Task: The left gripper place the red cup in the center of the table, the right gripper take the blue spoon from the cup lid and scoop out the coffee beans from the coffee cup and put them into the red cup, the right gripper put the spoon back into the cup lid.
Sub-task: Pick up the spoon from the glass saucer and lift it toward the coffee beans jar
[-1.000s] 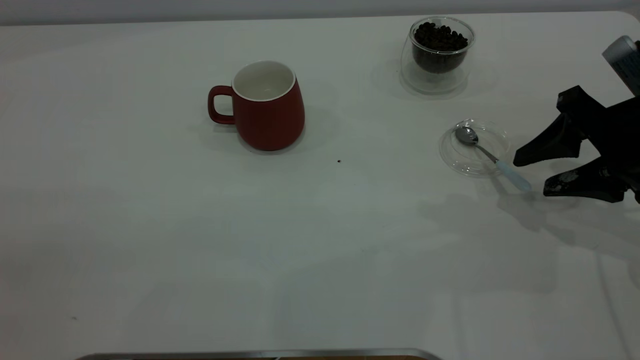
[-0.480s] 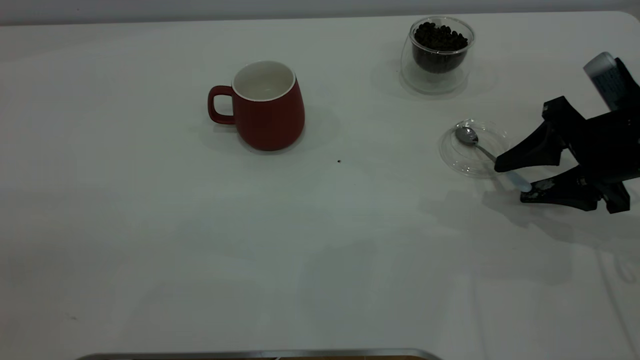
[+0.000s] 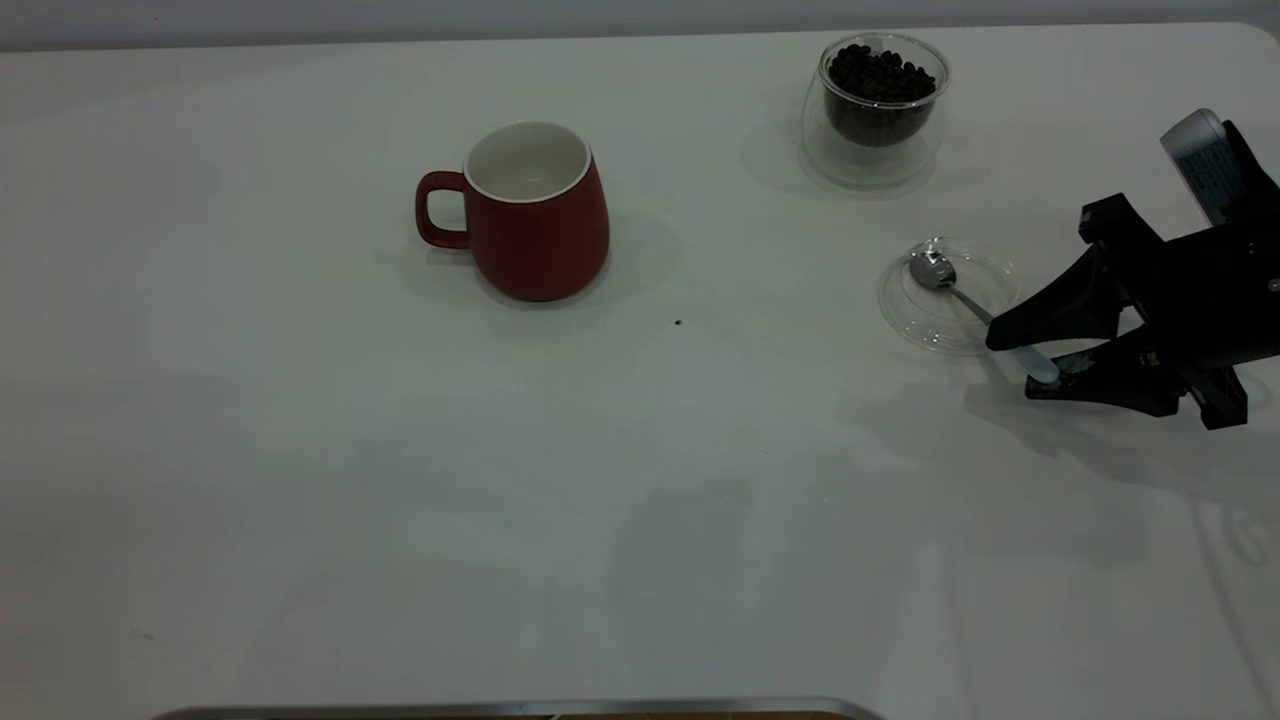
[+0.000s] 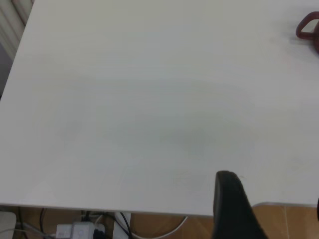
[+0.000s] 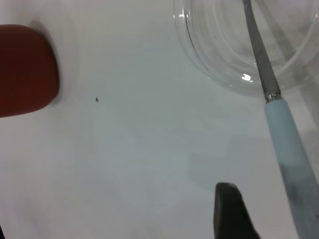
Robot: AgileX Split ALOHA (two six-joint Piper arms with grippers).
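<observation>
Blue spoon lying on the cup lid, my right gripper straddling its pale handle, fingers narrowly apart, red cup mid-table.

Lab-like test bench: bare white table, floor cables.

No text, brand, number or sign can be read in any view. The only printed matter is a small label on the pale grey housing mounted on the right arm in the exterior view; it bears dark marks that look like print, but they are too small and blurred to make out.
</observation>
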